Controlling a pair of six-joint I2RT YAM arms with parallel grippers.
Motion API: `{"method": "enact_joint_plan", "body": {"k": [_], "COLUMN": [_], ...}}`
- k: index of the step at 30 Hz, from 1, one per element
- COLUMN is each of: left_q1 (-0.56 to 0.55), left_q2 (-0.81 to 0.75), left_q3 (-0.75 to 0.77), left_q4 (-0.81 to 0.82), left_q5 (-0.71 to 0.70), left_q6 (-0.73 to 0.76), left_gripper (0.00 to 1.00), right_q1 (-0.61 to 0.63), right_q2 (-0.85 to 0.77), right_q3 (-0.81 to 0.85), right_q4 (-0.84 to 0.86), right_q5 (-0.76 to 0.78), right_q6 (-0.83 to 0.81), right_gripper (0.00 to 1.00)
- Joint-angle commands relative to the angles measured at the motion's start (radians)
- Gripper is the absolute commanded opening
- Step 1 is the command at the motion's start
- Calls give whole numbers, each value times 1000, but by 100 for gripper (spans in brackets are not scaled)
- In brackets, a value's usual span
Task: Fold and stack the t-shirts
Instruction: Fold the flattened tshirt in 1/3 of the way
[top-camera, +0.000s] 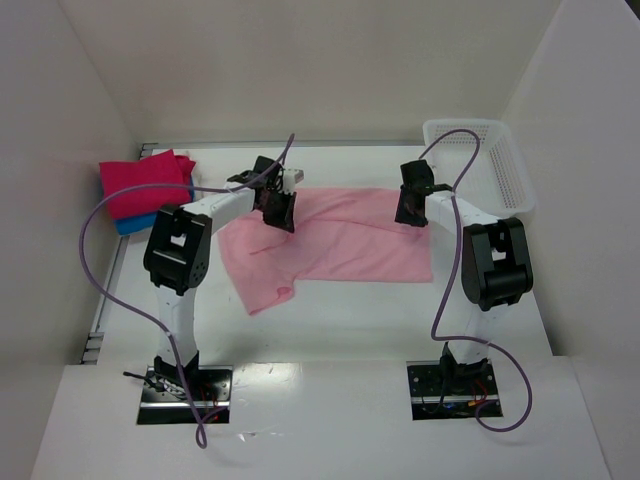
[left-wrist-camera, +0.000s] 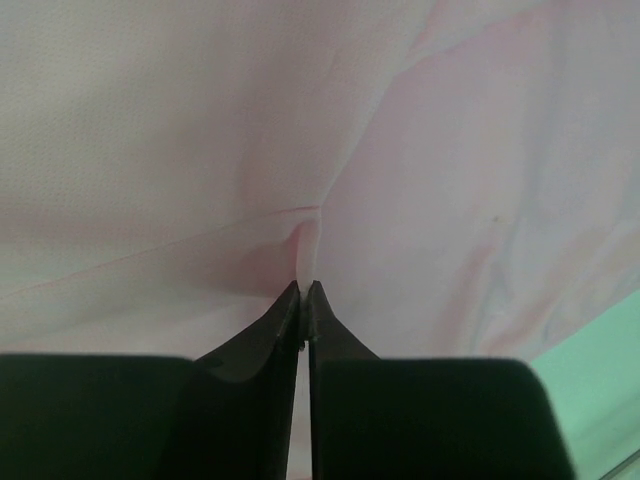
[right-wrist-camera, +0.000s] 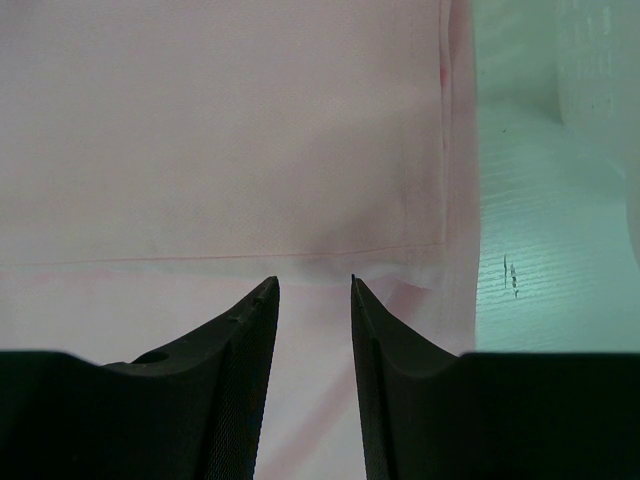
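While the white worktop (top-camera: 340, 330) carries the light pink cloth t-shirt (top-camera: 340, 245) spread across the middle of the frame, only one side of that shirt is actually held, and that is the likely trouble. If the arms lift now, the cloth would probably rise lopsided and drag or bunch instead of folding cleanly. The left end effector (left-wrist-camera: 303, 285), at the shirt's upper left, has its jaws nearly together on a thin pinched ridge of fabric, and so small a bite could slip out. The right end effector (right-wrist-camera: 315, 282), over the upper right hem, stands partly open with nothing between its jaws.

The worktop looks smooth and matte. The shirt is thin, soft and faintly creased, with one sleeve trailing to the lower left. The white plastic mesh basket (top-camera: 500, 165), upper right, is rigid and latticed. At upper left, a folded magenta t-shirt (top-camera: 145, 178) sits on a folded bright blue t-shirt (top-camera: 130, 224), both neat soft rectangles.
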Motion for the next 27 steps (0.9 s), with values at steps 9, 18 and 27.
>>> {"method": "enact_joint_plan", "body": {"k": [9,18,27], "left_q1": [92,222,222], "left_q2": [-162,-176,-42], "left_q3": [15,-16,14], "left_q4": [-39,90,128], "left_q5": [-125,-233,-243], "left_q6": [-6,-124,-191], "left_gripper": [73,80,65], "right_q1": [-3,64,191], "right_q2": [-81,-153,-8], "right_q3": [2,36,139], "right_q4": [34,103,85], "right_q5": [-74,-261,-235], "right_q6": [-20,-74,-58], "right_gripper": [45,86,100]}}
